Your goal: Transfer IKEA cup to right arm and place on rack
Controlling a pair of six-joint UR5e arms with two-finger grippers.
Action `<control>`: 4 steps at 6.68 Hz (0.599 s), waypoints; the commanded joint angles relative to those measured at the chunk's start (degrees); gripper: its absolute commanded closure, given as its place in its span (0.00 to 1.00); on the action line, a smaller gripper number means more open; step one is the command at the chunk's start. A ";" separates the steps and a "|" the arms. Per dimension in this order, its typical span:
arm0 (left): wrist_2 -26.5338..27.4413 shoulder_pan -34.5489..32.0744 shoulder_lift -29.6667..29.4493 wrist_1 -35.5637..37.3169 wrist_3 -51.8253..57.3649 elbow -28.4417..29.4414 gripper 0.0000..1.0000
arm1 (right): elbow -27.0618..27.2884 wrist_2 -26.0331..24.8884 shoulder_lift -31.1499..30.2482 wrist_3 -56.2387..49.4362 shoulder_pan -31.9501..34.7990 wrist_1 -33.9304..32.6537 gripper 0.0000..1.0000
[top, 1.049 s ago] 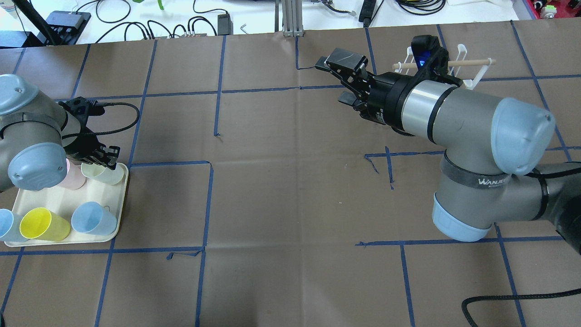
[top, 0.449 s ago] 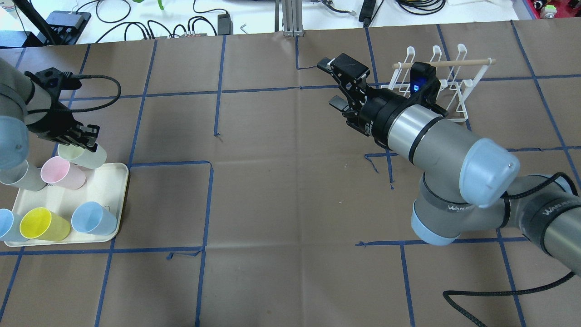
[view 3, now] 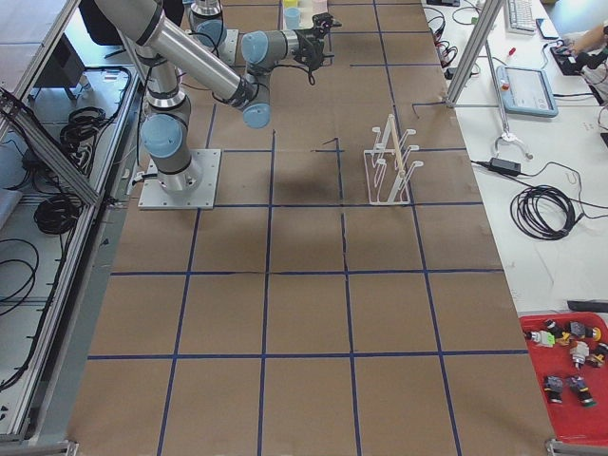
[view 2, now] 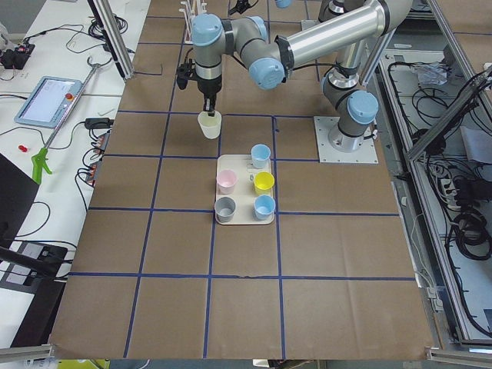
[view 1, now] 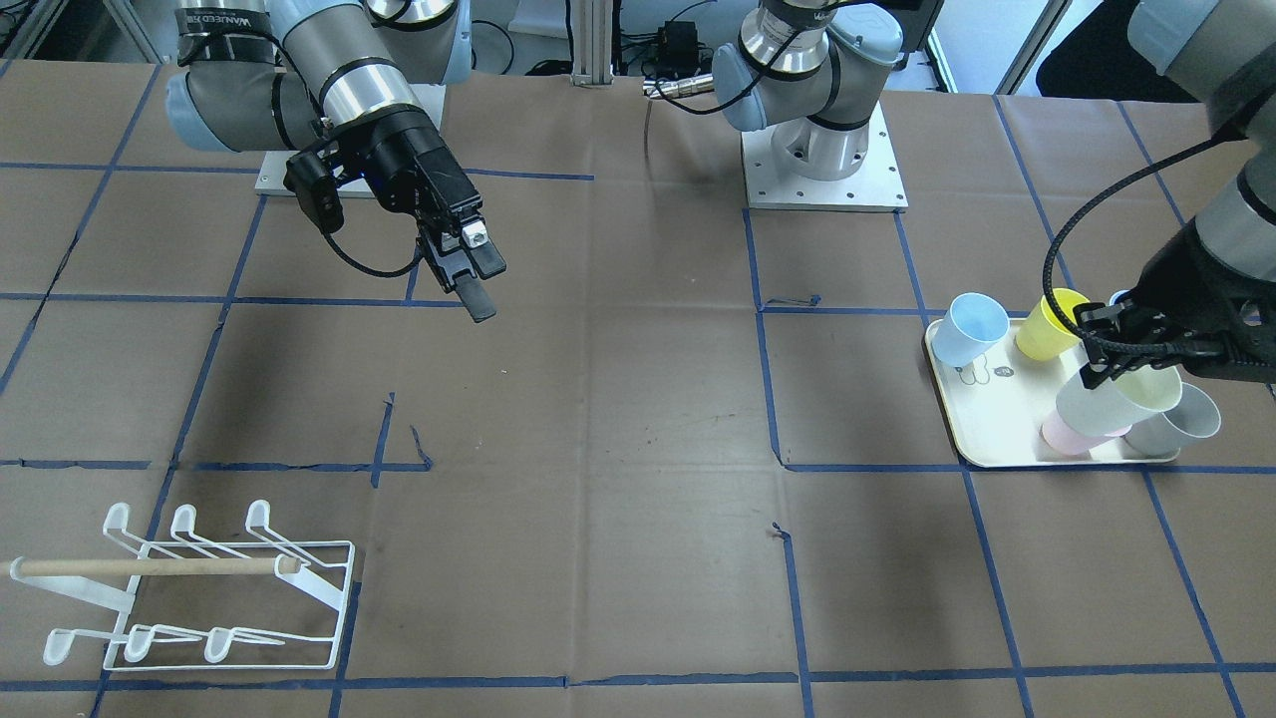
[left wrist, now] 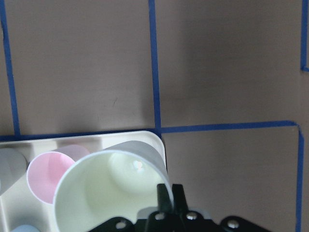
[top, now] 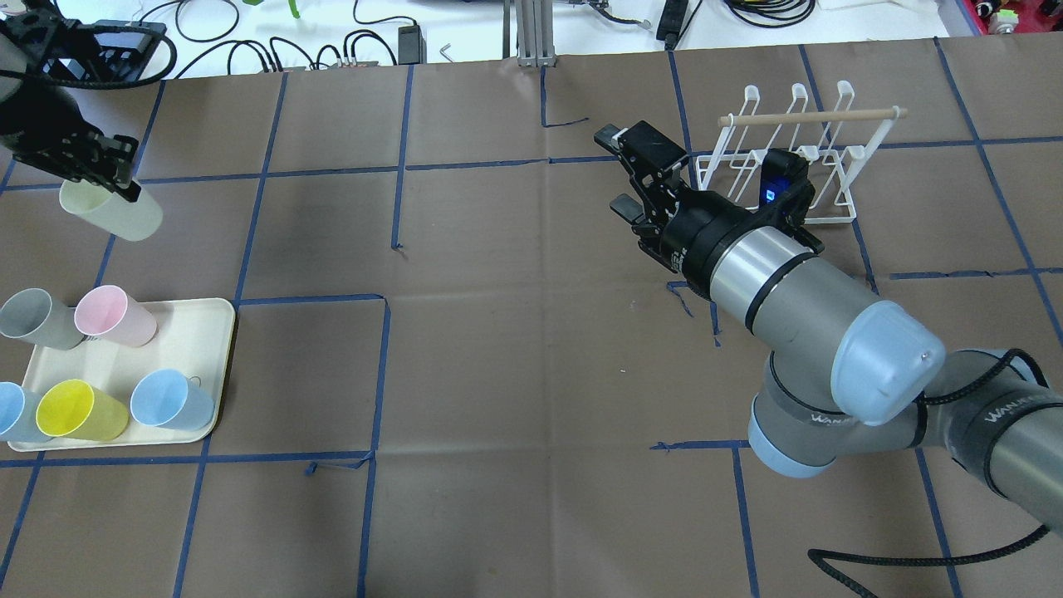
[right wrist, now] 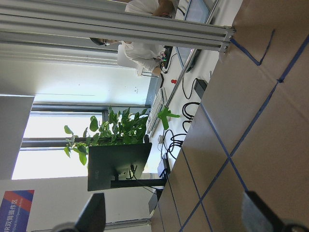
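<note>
My left gripper (top: 116,178) is shut on the rim of a pale cream IKEA cup (top: 112,212), which hangs tilted in the air behind the tray (top: 203,332). The left wrist view shows one finger inside the cup (left wrist: 111,193) and one outside, with the tray below. My right gripper (top: 616,172) is open and empty, held above the table just left of the rack (top: 797,158). The white wire rack (view 1: 199,588) with its wooden dowel stands empty at the far right. In the front-facing view the right gripper (view 1: 481,284) points toward the table's middle.
On the tray stand a grey cup (top: 33,320), a pink cup (top: 112,316), a yellow cup (top: 79,411) and two blue cups (top: 170,399). Cables and aluminium posts (top: 531,33) line the far edge. Blue tape lines cross the brown table cover.
The left gripper has lifted the cream cup off the tray and carried it toward the far edge. The right arm has turned, uncovering more of the rack; its gripper stays open.
</note>
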 commanded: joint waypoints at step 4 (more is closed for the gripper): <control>-40.25 -3.40 -0.20 14.63 1.66 -0.67 1.00 | 3.14 -0.56 -1.26 0.34 0.05 -1.82 0.00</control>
